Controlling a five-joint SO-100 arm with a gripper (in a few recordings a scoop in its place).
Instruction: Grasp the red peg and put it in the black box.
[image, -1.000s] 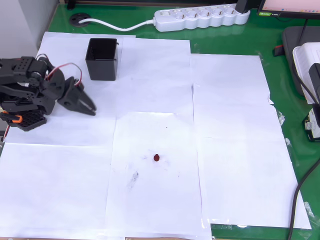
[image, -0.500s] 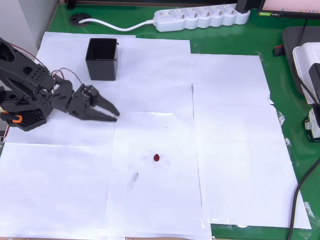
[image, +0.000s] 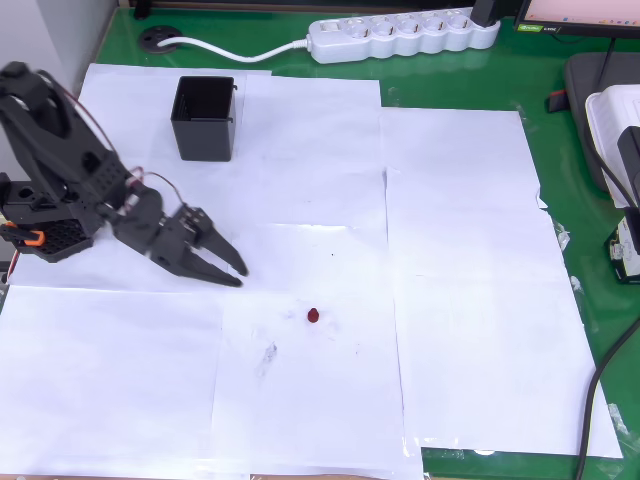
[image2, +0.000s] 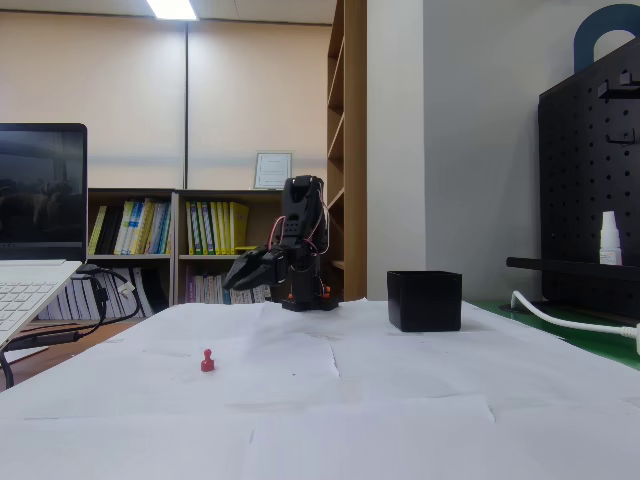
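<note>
A: What sits nearest in the fixed view?
B: The red peg (image2: 207, 360), upright on the white paper (image: 310, 400) covering the surface, alone.
A: And the pincer (image: 236, 275)?
B: Farther back, above the paper and apart from the peg, jaws spread, gripping nothing.
A: The black box (image: 205, 117)?
B: Beyond, upright on the paper, near the arm's base (image: 45, 235).

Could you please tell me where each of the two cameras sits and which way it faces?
Overhead view: above the table, looking down at a slant on the white paper sheets; arm at left, gripper reaching toward the red peg.
Fixed view: low at the table's edge, facing the arm and bookshelves.
Both show the gripper, peg and black box.
</note>
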